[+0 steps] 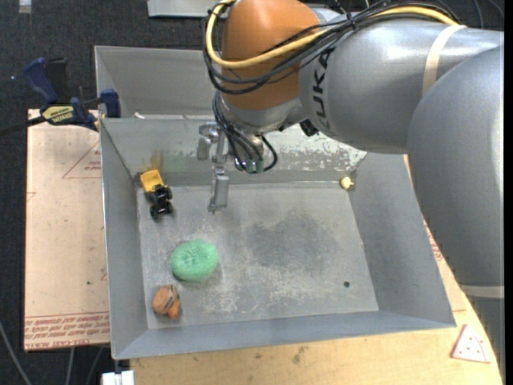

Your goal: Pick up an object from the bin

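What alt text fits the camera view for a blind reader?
A robot arm's tool hangs in a grey metal bin, just right of a yellow toy truck. Nearer the front left lie a round green sponge and a small orange-brown lump; a tiny yellow bit sits at the back right.

Light falls evenly from overhead, so the grey bin is bright right to its corners. The green round pad near its left edge throws just a faint shadow, and a soft sheen sits on the arm's orange cover.
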### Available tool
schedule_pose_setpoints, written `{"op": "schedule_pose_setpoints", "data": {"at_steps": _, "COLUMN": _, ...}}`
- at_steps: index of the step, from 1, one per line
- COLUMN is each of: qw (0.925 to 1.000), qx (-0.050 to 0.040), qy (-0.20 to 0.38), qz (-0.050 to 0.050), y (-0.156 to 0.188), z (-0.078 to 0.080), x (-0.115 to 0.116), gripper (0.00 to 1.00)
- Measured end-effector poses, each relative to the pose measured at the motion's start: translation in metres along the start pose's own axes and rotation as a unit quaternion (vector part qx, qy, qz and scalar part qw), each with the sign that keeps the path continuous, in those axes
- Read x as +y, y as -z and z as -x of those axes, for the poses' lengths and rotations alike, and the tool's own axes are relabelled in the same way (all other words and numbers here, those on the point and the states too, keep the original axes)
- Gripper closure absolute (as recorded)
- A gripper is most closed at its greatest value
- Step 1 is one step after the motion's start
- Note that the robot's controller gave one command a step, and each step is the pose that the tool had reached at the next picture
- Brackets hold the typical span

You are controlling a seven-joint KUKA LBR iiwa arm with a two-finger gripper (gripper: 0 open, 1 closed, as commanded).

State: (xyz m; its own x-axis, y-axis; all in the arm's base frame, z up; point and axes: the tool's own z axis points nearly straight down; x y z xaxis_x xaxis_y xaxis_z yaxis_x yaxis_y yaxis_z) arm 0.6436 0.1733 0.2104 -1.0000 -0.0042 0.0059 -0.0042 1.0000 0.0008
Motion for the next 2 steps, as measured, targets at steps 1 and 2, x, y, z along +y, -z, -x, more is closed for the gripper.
{"op": "schedule_pose_setpoints", "data": {"at_steps": 1, "qw": 1.0, "qx": -0.0038, "qy": -0.001, "qz": 0.001, "y": 0.006, "z": 0.001, "x": -0.001, "gripper": 0.0}}
{"op": "schedule_pose_setpoints", "data": {"at_steps": 2, "qw": 0.9998, "qx": -0.0061, "qy": -0.018, "qz": 0.001, "y": -0.047, "z": -0.022, "x": -0.009, "gripper": 0.0}}
